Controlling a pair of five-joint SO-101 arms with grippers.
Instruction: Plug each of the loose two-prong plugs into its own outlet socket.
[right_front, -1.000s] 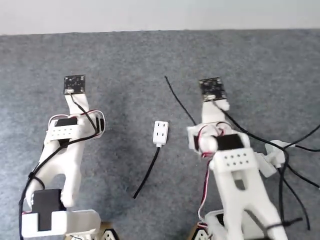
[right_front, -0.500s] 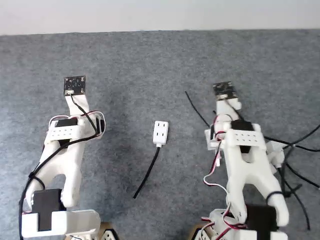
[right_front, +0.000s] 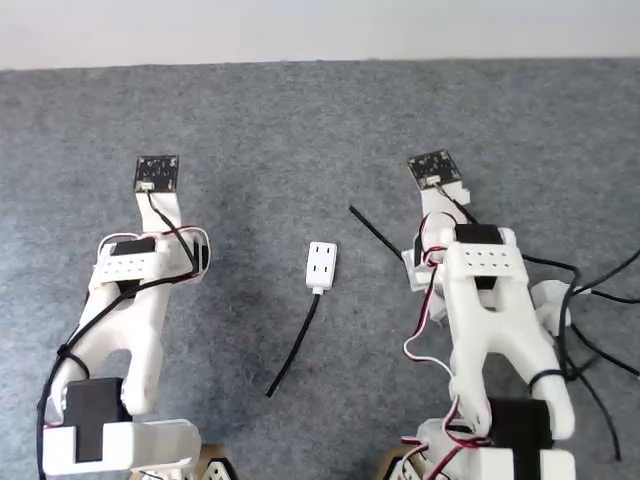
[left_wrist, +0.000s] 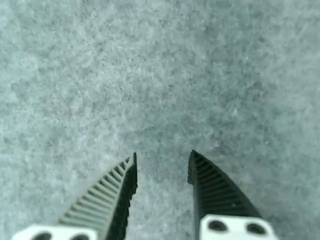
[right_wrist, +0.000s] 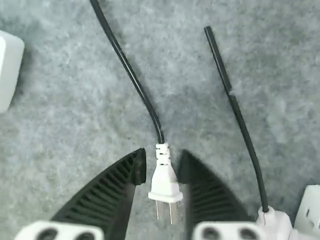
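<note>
A white outlet block (right_front: 321, 265) lies flat on the grey carpet between the arms, its black cord (right_front: 295, 345) trailing toward the near edge. My right gripper (right_wrist: 162, 154) is closing on a white two-prong plug (right_wrist: 164, 186), whose prongs point back toward the wrist. The plug's black cord (right_wrist: 127, 70) runs away from the gripper across the carpet (right_front: 375, 232). My left gripper (left_wrist: 162, 160) is open over bare carpet to the left of the outlet block (right_front: 157, 172). A second white plug (right_wrist: 272, 221) lies beside the right gripper with its own black cord (right_wrist: 235, 110).
A tangle of black cords and white plug parts (right_front: 552, 300) lies right of the right arm. A corner of the outlet block (right_wrist: 9, 65) and another white outlet piece (right_wrist: 311, 210) show in the right wrist view. The carpet ends at a pale wall (right_front: 320, 30) at the back.
The right arm swung right and then a little back left. The cord of the plug between the right gripper's fingers was dragged along, its free end shifting right and nearer. The left arm barely moved.
</note>
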